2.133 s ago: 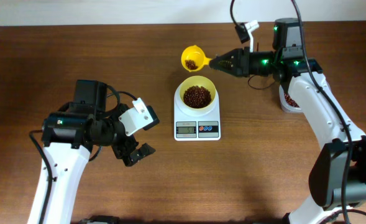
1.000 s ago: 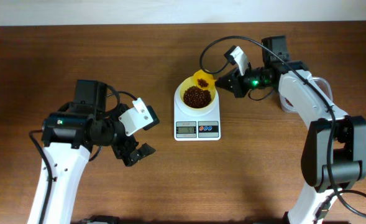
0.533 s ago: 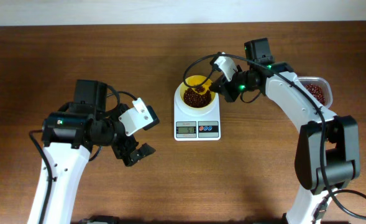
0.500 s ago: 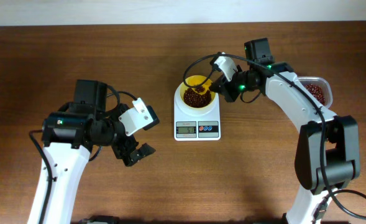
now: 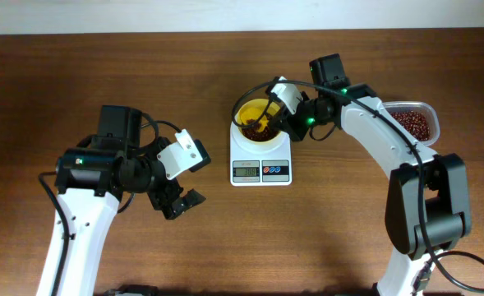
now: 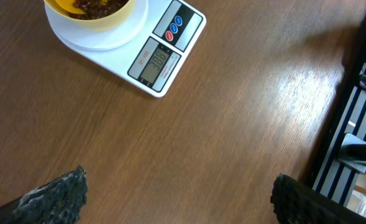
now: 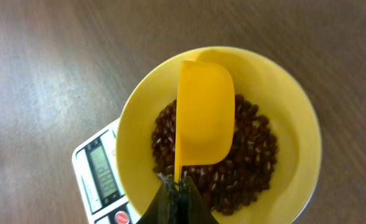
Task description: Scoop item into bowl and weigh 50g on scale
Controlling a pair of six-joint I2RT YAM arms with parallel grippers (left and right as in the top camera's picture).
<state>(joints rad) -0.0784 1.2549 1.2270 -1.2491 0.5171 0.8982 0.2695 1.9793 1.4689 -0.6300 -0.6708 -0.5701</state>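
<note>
Tiny dark red-brown beans (image 7: 245,155) lie in a loose heap inside the small round pale yellow bowl (image 7: 297,106). The bowl sits on the small white square digital scale (image 5: 260,168), just beyond and below the fingertips of the right gripper (image 7: 178,186). Those fingers are pressed together on the thin handle of a yellow plastic scoop (image 7: 204,112), pinching it. The scoop's long axis runs straight away from the fingers, handle at the tips and cup pointing outward over the heap. Its smooth yellow surface shows no beans, so the load looks tipped out. The heap itself is roundish, with no clear long axis. Scooping seems well along, as the bowl is partly filled, and the display digits are clear enough to read. More beans sit in the clear plastic tub (image 5: 412,122), back behind those fingers. The left gripper (image 6: 176,196) hangs over the bare wooden table (image 6: 232,137), fingers spread wide and holding nothing, with the scale well ahead of them.
</note>
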